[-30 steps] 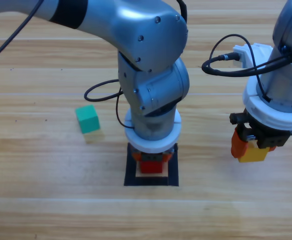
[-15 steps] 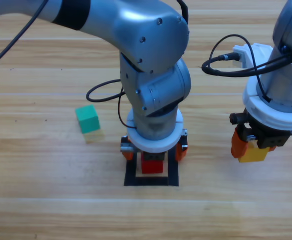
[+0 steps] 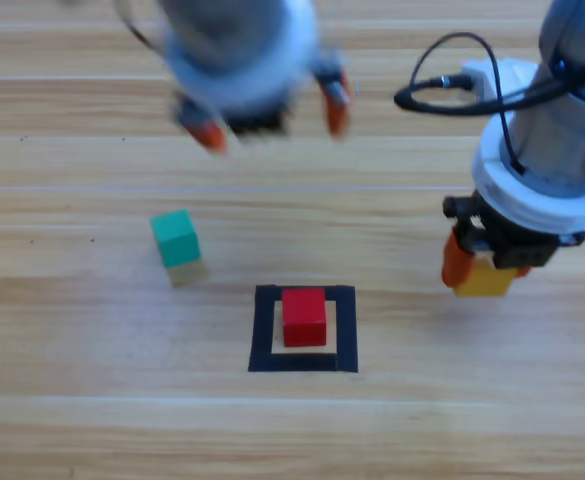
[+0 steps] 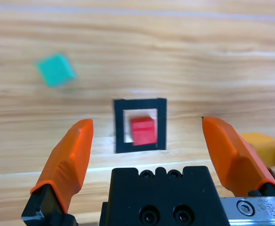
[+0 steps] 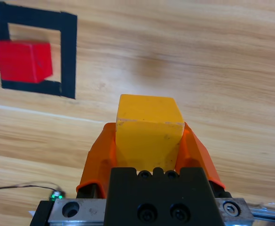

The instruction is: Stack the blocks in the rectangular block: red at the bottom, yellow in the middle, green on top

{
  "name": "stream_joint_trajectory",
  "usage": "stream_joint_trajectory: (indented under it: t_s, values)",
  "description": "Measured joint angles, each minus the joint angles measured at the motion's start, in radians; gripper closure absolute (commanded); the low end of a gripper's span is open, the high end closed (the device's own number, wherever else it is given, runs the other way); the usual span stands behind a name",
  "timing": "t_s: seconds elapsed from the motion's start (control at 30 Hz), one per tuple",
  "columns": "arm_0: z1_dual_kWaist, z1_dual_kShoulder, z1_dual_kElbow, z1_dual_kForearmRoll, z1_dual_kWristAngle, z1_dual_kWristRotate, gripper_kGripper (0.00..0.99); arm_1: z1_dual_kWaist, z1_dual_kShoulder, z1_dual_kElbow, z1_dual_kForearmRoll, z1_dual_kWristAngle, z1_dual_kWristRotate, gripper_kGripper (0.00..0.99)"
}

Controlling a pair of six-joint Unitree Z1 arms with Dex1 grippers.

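Note:
The red cube [image 3: 304, 316] sits alone inside the black tape rectangle [image 3: 263, 330], also seen as the red cube [image 4: 143, 130] in the tape rectangle [image 4: 161, 123] from the left wrist. My left gripper [image 3: 269, 115] hovers open high above the table's back, with nothing between its jaws. The teal-green cube [image 3: 176, 238] rests on the wood left of the rectangle. My right gripper [image 3: 484, 272] hangs to the right of the rectangle, shut on the yellow cube [image 5: 148, 132]. The right wrist view shows the red cube [image 5: 22, 61] in its frame [image 5: 68, 56] far off.
Black cables [image 3: 452, 95] loop off the right arm near the top right. Bare wooden table [image 3: 92, 400] surrounds the tape rectangle on all sides.
My left gripper has let go of the red cube, opened, and risen up and back away from the rectangle. The right gripper with the yellow cube has shifted slightly left and up.

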State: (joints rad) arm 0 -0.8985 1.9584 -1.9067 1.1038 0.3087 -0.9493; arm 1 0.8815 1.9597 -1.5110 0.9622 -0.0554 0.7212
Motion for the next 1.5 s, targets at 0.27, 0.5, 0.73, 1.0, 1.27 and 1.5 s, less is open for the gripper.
stream_joint_trajectory:
  t_s: [0.27, 0.5, 0.73, 1.0, 1.27, 1.5]
  values:
    - [0.091, -0.318, 0.252, 0.019, 0.047, 0.200, 0.000, 0.013, 0.171, -0.275, 0.093, 0.000, 0.075, 0.990]
    - [0.150, -0.491, 0.498, -0.093, 0.044, 0.344, 0.000, 0.065, 0.302, -0.437, 0.141, 0.000, 0.121, 0.990]
    - [0.160, -0.590, 0.581, -0.129, -0.011, 0.423, 0.001, 0.115, 0.405, -0.709, 0.268, 0.008, 0.168, 0.990]
    - [0.164, -0.713, 0.756, -0.269, -0.082, 0.433, 0.001, 0.134, 0.506, -0.793, 0.312, 0.043, 0.201, 0.990]
    - [0.165, -0.748, 0.769, -0.271, -0.102, 0.432, 0.000, 0.136, 0.515, -0.793, 0.331, 0.044, 0.206, 0.990]
    - [0.165, -0.749, 0.803, -0.287, -0.093, 0.430, 0.000, 0.136, 0.515, -0.793, 0.348, 0.044, 0.213, 0.990]
